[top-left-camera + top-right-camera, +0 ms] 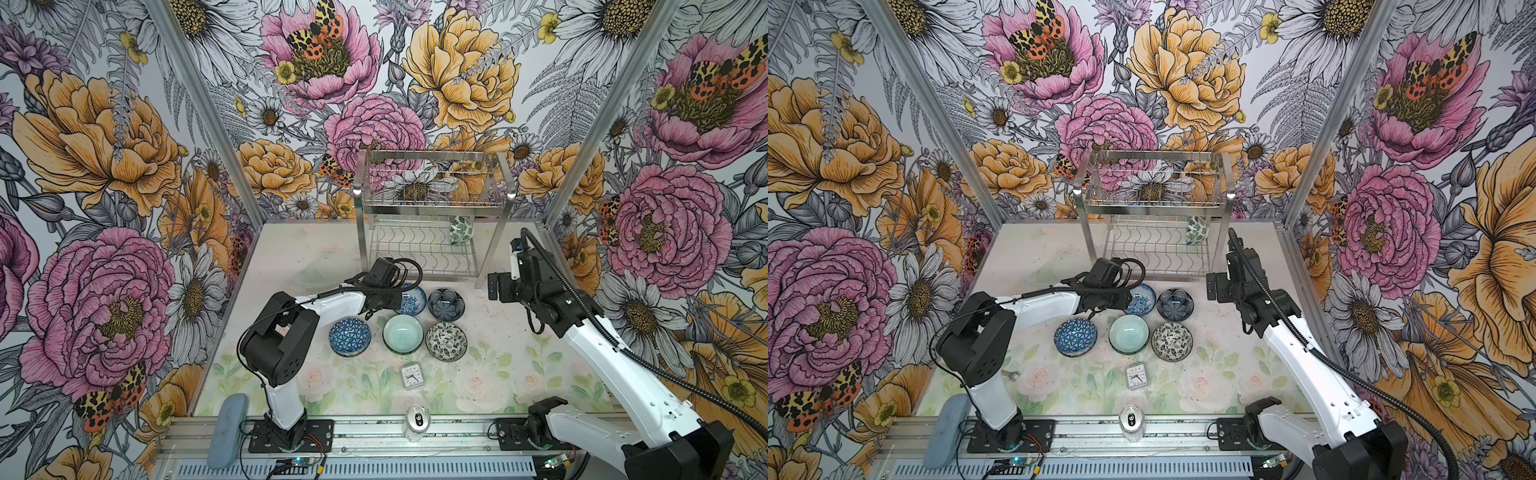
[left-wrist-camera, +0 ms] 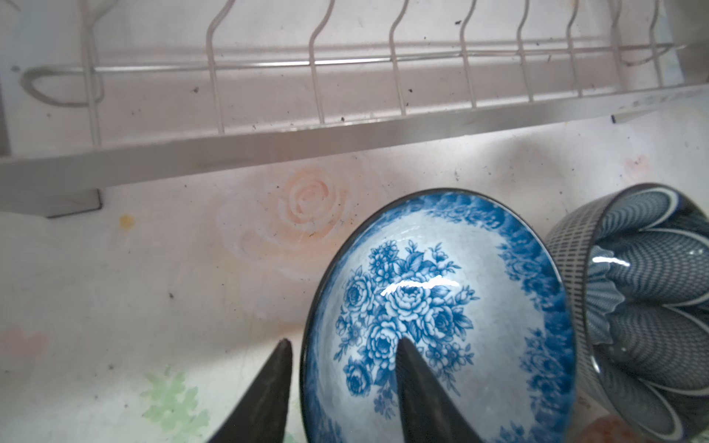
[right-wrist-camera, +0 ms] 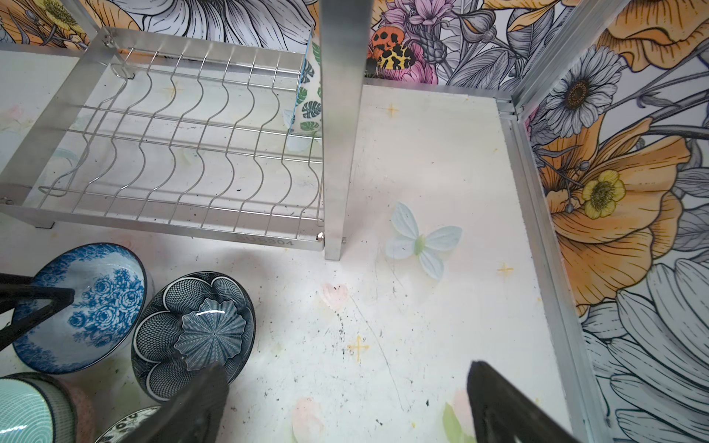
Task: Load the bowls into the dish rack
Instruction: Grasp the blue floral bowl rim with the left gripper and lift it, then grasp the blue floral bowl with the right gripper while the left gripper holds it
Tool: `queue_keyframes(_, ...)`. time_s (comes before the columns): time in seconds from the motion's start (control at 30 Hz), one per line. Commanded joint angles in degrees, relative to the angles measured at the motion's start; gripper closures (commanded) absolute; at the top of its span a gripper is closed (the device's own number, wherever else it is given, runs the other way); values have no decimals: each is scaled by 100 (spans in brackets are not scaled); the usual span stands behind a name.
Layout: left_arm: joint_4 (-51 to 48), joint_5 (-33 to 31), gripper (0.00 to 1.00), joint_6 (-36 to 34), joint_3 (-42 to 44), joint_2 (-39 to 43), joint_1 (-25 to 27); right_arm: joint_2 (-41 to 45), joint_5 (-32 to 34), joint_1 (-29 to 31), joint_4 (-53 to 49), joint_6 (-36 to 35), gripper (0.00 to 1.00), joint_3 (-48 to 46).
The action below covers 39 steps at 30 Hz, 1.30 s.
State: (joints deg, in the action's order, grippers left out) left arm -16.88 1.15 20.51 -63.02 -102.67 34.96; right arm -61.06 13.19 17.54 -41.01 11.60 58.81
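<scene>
**Bowls and dish rack: holdings**

Left claw (image 2: 342, 341) narrowed astride the rim of the blue floral bowl (image 2: 441, 307) on the table (image 1: 519, 353); cannot tell whether it grips. Right claw (image 3: 347, 366) wide, empty. Green-leaf bowl (image 1: 461, 229) on edge in the dish rack (image 1: 432, 208), lower tier, right end.

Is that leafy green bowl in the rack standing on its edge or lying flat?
On its edge: the green-leaf bowl stands upright in the wire slots, lower tier of the dish rack, right end.

Glossy, probably ceramic bowls (image 2: 441, 307); shiny metal dish rack (image 3: 341, 153).
</scene>
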Motion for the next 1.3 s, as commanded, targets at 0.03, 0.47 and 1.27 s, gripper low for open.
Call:
queue_keyframes(0.03,133,106,72,23,-175,-51,-84,153,-69,-31,32,87,1,-62)
queue_keyframes(0.47,-131,-117,100,-269,-98,303,-244,304,-167,-24,20,119,1,-71)
queue_keyframes(1.27,174,-1504,100,-689,54,2884,583,-126,-1286,1607,1271,829,0,732)
